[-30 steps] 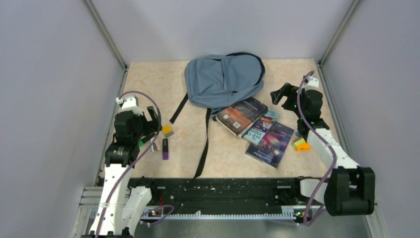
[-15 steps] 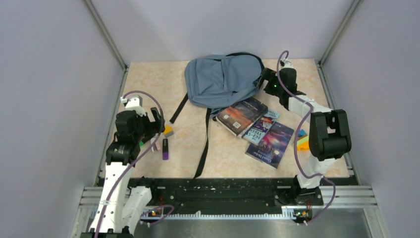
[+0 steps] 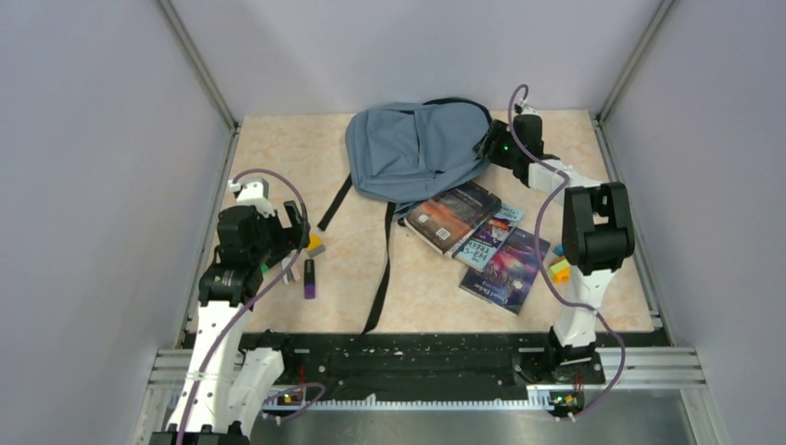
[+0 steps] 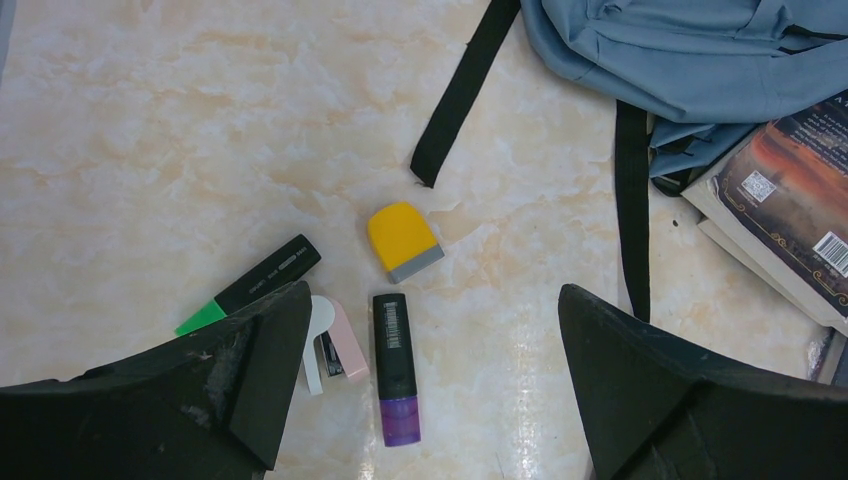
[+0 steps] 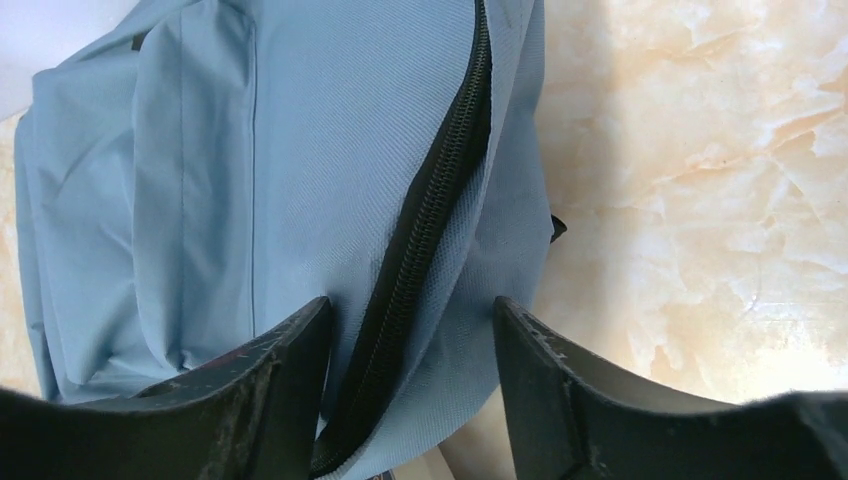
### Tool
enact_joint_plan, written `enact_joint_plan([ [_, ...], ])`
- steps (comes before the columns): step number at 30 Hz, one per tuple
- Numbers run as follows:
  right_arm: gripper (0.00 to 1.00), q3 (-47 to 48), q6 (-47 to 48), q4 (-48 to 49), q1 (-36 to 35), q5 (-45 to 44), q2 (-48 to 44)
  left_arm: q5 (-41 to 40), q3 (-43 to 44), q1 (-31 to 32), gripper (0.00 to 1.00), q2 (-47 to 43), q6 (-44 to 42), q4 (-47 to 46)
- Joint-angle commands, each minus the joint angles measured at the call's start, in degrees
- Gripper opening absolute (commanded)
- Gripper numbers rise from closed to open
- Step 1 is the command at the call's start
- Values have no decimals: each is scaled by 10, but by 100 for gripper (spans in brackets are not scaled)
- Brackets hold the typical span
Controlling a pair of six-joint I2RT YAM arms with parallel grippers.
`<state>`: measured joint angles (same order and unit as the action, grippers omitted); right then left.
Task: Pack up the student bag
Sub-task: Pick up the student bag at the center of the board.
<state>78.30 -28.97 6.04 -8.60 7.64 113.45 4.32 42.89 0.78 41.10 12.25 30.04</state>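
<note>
The student bag (image 3: 417, 148) is a grey-blue backpack lying flat at the back middle of the table, its black straps trailing toward me. My right gripper (image 3: 489, 148) is at its right edge. In the right wrist view that gripper (image 5: 410, 302) is open, its fingers on either side of the black zipper (image 5: 440, 190) and the fold of bag fabric (image 5: 300, 150) beside it. My left gripper (image 3: 295, 232) hangs wide open over small stationery at the left. In the left wrist view it (image 4: 432, 295) holds nothing, and a corner of the bag (image 4: 690, 50) shows at the top right.
Three books (image 3: 454, 213) (image 3: 487, 239) (image 3: 508, 267) lie fanned just in front of the bag. Under the left gripper are a purple highlighter (image 4: 395, 365), a yellow eraser (image 4: 403, 240), a green highlighter (image 4: 250, 283) and a pink-and-white piece (image 4: 330, 342). Coloured blocks (image 3: 559, 271) sit at the right.
The right arm swung from beside the books back to the bag's right edge, and its jaws narrowed around the zipper fold. The left arm barely moved.
</note>
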Motion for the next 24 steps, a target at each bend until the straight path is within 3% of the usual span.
enact_joint_plan([
  [1,51,41,16,0,-2,0,11,8,1,-3,98,-5,-6,-21],
  [3,31,41,19,-1,-2,-2,8,9,1,-3,98,-5,-5,-22],
  [5,3,39,23,0,-2,-1,1,10,1,-3,98,-4,-5,-21],
  [6,0,40,24,0,-2,1,-4,10,1,-3,98,-4,-5,-22],
  [13,0,44,64,-30,-21,29,-78,29,5,-3,98,-14,-3,-25],
  [19,0,-39,57,-18,-51,-2,-214,33,-2,-3,98,-38,-5,-51],
  [24,0,-122,59,-25,-100,-72,-336,68,28,-3,98,0,12,-61],
])
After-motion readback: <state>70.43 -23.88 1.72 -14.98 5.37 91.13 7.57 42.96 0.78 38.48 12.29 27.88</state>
